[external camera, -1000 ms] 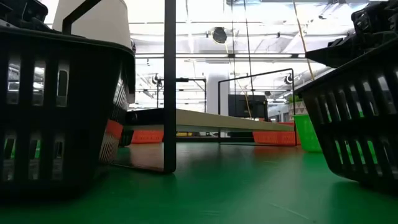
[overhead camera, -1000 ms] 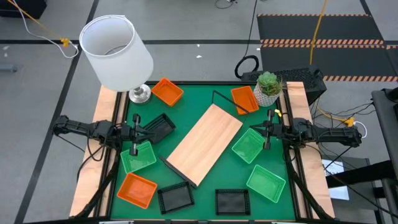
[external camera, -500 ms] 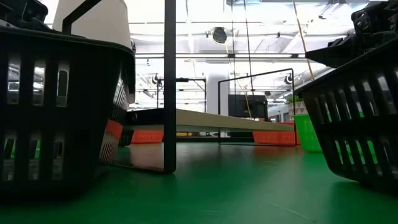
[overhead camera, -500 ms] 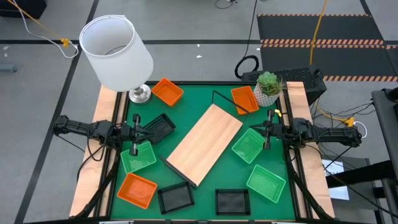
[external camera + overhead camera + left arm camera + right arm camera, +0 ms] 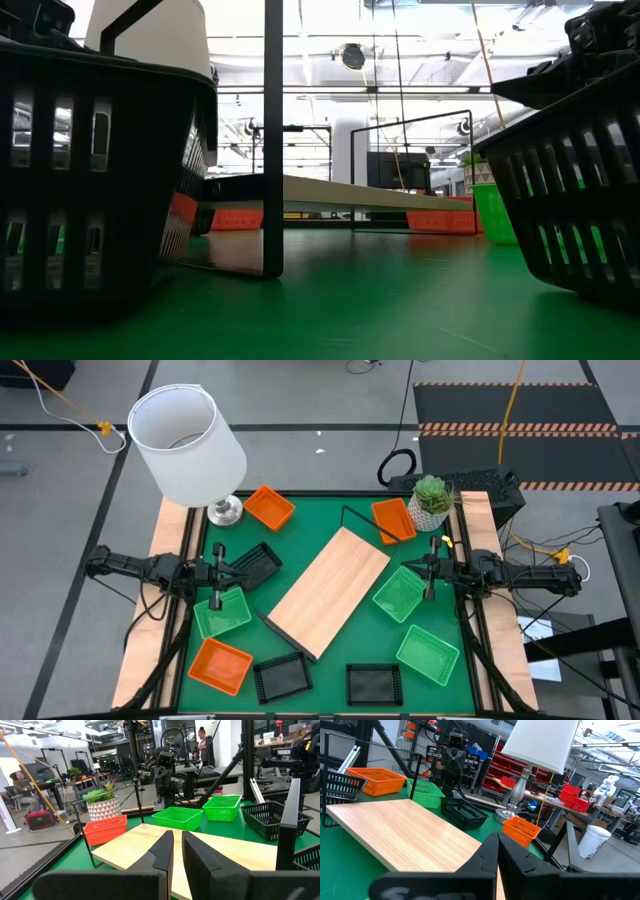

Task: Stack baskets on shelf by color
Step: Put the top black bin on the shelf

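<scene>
The left claw (image 5: 222, 572) hovers at the table's left edge, fingers nearly together with a thin gap and nothing between them, just beside a black basket (image 5: 256, 564) and above a green basket (image 5: 222, 613). The right claw (image 5: 430, 568) sits clenched and empty at the right edge, next to a second green basket (image 5: 399, 593). Between the arms the shelf (image 5: 329, 590) lies diagonally on the green table (image 5: 320, 510) (no basket on it). An orange basket (image 5: 269, 506) lies by the lamp (image 5: 188, 436), another (image 5: 392, 520) beside the potted plant (image 5: 432, 500). Along the near edge lie a third orange basket (image 5: 220, 664), two black baskets (image 5: 280, 678) (image 5: 373, 683) and a third green one (image 5: 427, 654)
</scene>
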Tool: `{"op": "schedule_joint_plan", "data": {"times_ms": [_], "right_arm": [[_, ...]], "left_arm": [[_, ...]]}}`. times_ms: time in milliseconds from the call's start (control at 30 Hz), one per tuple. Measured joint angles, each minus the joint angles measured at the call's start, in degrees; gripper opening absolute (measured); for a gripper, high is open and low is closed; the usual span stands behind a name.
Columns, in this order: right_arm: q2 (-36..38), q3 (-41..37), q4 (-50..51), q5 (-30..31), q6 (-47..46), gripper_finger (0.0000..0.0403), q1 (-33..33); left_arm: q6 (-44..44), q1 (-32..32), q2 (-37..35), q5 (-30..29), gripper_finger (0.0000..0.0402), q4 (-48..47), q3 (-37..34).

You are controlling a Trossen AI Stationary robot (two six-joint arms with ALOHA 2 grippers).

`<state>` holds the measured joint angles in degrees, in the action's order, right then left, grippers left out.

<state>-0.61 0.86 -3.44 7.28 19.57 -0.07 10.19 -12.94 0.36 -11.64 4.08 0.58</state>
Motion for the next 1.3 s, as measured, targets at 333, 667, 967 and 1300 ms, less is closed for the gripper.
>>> {"op": "schedule_joint_plan", "data": {"times_ms": [333, 667, 967, 1300], "right_arm": [[-0.01, 0.00, 0.00, 0.03, 0.02, 0.0000, -0.01], [0.01, 0.00, -2.48, 0.10, -0.01, 0.0000, 0.01], [-0.01, 0.00, -3.22, 0.05, -2.21, 0.0000, -0.01], [-0.01, 0.00, -3.62, 0.07, -2.45, 0.0000, 0.00]], "left_arm": [[0.00, 0.01, 0.01, 0.00, 0.0042, 0.00, 0.01], [-0.83, 0.00, 0.02, 0.00, 0.0042, 0.64, 0.02], [4.97, 0.05, 0.13, 1.79, 0.0042, 0.44, 6.49], [-2.31, 0.05, 9.47, 0.88, 0.0042, -15.13, 25.02]]}}
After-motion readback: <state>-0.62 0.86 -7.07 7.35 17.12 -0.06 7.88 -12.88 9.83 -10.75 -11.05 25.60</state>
